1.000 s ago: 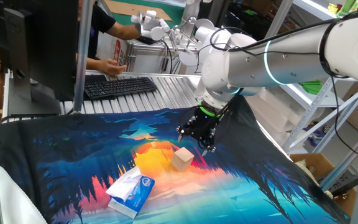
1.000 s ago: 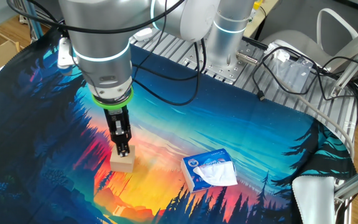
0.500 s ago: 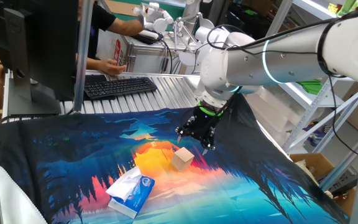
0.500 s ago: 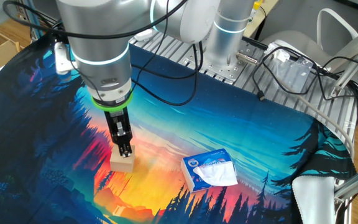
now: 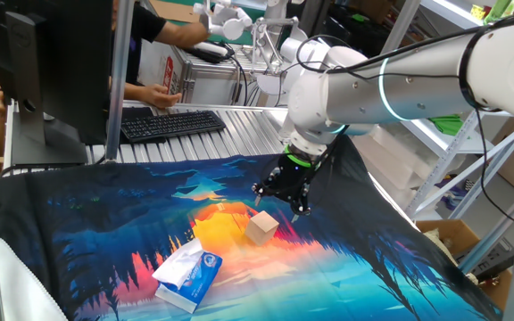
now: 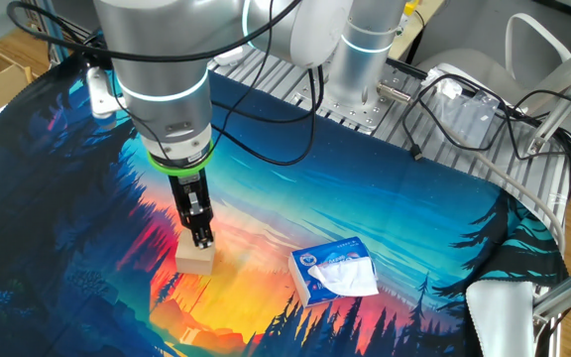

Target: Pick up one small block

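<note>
The gripper [image 5: 277, 201] is held just above the small block [image 5: 261, 227], jaws spread to straddle it; the tissue pack [image 5: 188, 275] lies at seven o'clock.

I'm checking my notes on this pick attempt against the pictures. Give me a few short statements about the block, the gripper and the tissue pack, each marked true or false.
1. The small block rests on the printed cloth. True.
2. The gripper has the block lifted off the cloth. False: it is open just above the block.
3. The tissue pack lies on top of the block. False: they lie apart.
4. A keyboard sits beyond the cloth. True.
</note>
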Robot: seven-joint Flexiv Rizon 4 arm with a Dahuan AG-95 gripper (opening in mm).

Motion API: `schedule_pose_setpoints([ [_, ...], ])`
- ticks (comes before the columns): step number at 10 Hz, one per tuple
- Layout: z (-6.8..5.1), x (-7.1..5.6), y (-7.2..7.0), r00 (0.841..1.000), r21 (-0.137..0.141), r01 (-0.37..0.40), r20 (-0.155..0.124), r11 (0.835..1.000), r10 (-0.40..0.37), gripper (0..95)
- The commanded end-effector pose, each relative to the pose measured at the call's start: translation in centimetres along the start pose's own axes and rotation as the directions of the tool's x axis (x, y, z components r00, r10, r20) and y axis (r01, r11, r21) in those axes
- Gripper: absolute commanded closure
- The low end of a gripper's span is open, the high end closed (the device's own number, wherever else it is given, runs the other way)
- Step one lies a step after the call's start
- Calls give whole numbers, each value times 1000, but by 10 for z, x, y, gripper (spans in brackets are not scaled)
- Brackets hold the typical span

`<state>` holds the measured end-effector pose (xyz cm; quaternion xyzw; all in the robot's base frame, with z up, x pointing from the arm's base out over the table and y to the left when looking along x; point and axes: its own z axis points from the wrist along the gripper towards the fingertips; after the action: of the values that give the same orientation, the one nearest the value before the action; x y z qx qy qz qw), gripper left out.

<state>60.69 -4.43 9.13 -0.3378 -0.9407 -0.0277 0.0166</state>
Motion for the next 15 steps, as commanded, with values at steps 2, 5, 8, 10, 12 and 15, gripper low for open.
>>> schedule_pose_setpoints([
  [2,1,0,1,998,-10,66,-6,998,-66,190],
  [5,1,0,1,997,-11,71,-4,997,-71,190],
  [8,1,0,1,995,-7,103,2,995,-103,380],
  [10,1,0,1,993,-1,120,10,993,-120,760],
  [12,1,0,1,991,1,133,8,991,-133,950],
  [15,1,0,1,988,2,154,4,988,-154,950],
])
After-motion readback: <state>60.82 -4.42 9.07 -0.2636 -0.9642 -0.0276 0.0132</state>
